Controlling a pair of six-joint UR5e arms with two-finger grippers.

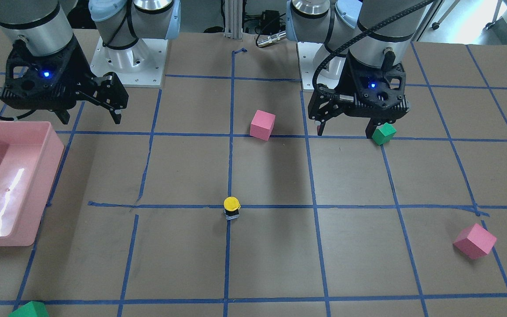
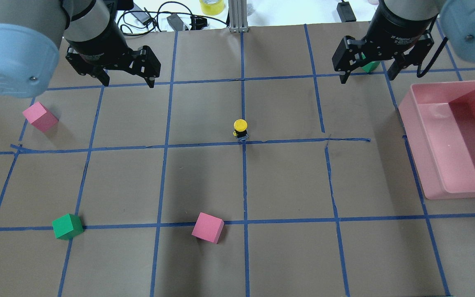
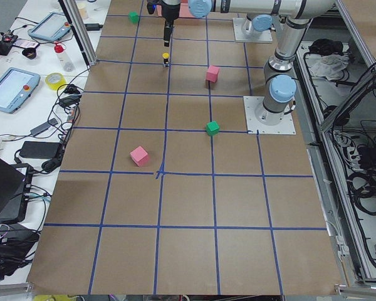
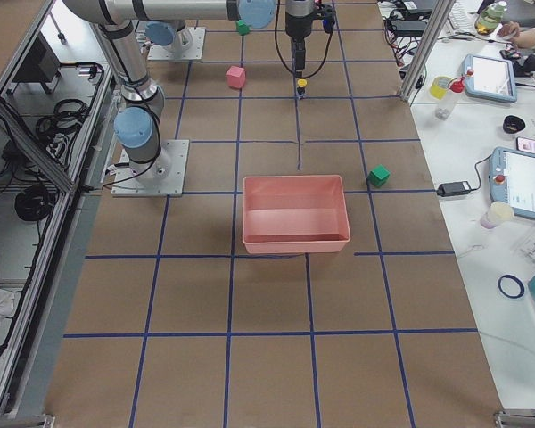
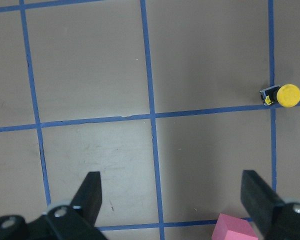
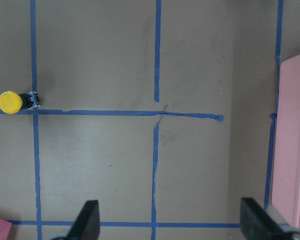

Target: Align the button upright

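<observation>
The button (image 2: 241, 129) stands upright on its base, yellow cap on top, at a blue tape crossing in the middle of the table; it also shows in the front view (image 1: 232, 208). The left wrist view has it at the right edge (image 5: 282, 95), and the right wrist view has it at the left edge (image 6: 17, 101). My left gripper (image 2: 128, 78) hangs open and empty above the table, well away from the button. My right gripper (image 2: 367, 76) is also open and empty, far on the other side. Both hold nothing.
A pink bin (image 2: 414, 150) stands on my right side. On my left side, one pink cube (image 2: 40, 116) lies toward the far edge, and another pink cube (image 2: 208, 227) and a green cube (image 2: 67, 226) lie toward the near edge. A second green cube (image 2: 371, 66) sits behind the right gripper.
</observation>
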